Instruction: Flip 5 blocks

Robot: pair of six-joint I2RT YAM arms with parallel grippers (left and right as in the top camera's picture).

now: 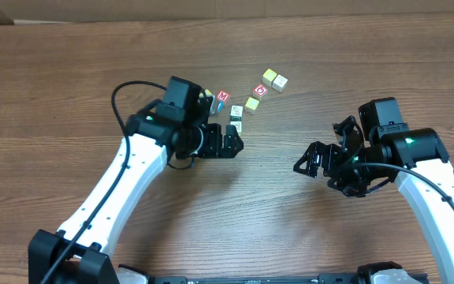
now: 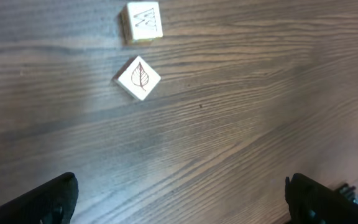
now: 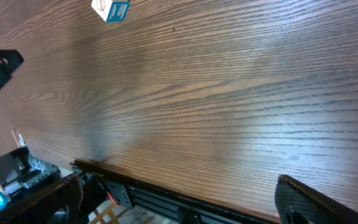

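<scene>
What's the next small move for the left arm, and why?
Probably ease the left gripper forward until the leaf block sits between its open jaws. The gripper holds nothing, and in the wrist view that block lies ahead of it, a little off centre, apart from the lettered block beyond it, so there seems room to close on it alone.

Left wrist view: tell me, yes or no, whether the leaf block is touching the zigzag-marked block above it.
No, a strip of bare table shows between the leaf block and the zigzag-marked block.
</scene>
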